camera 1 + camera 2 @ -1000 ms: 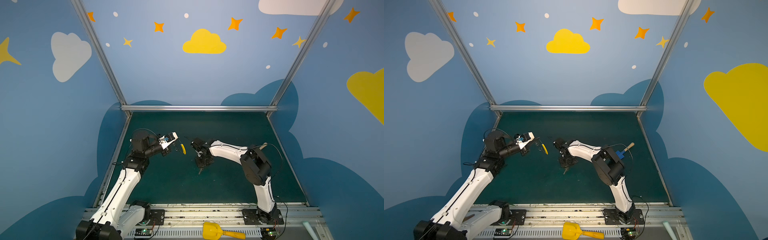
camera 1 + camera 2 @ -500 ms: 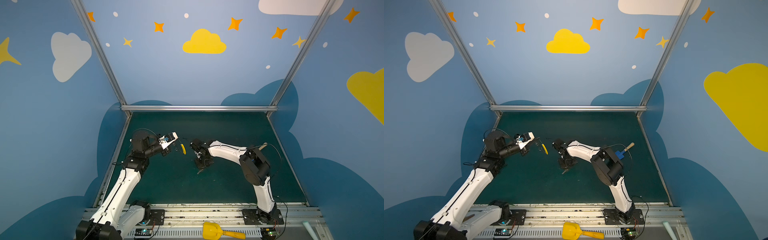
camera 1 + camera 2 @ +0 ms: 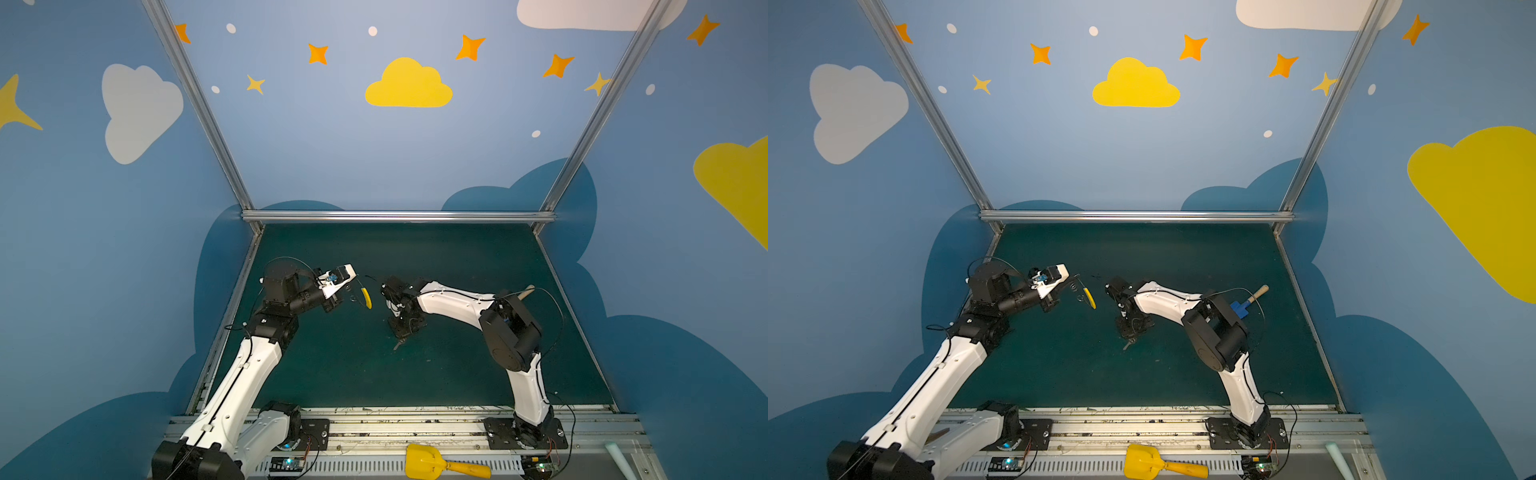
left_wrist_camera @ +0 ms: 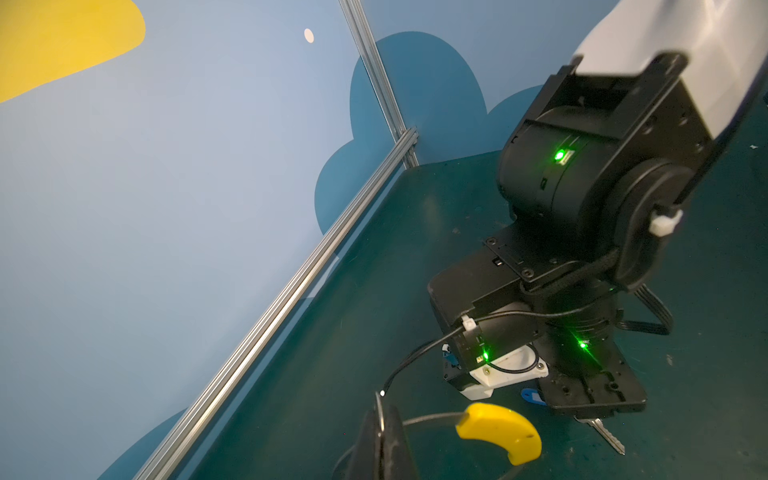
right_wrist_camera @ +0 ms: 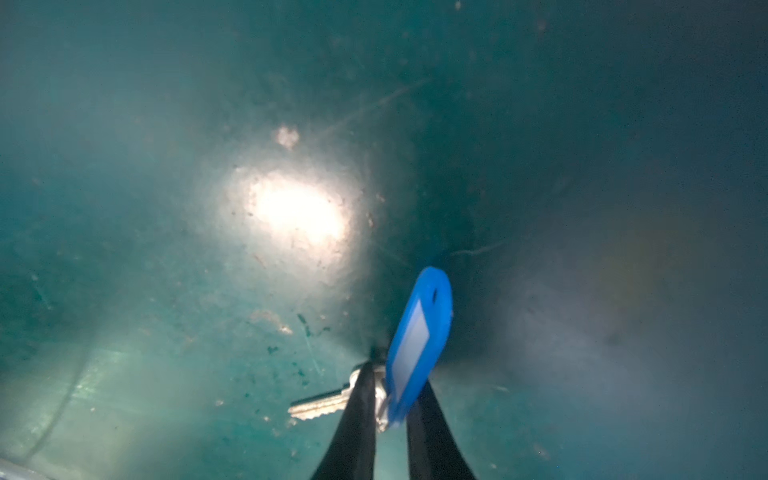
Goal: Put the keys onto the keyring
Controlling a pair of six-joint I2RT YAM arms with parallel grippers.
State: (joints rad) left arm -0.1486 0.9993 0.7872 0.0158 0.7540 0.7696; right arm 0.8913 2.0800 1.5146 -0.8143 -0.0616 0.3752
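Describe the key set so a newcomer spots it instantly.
On the dark green tabletop, find the right arm's black fingers pointing down near the middle. Pinched between them is a small silver metal key joined to an oblong blue plastic tag. Unlike the larger blue toy shovel by that arm's elbow, it has a toothed metal blade.

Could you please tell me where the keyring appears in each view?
In a top view: keyring just left of centre, held by the left gripper.
In a top view: the same.
Left wrist: close in, before the right gripper.
Right wrist: not in it.
Shared landmark: right gripper holding the keys.
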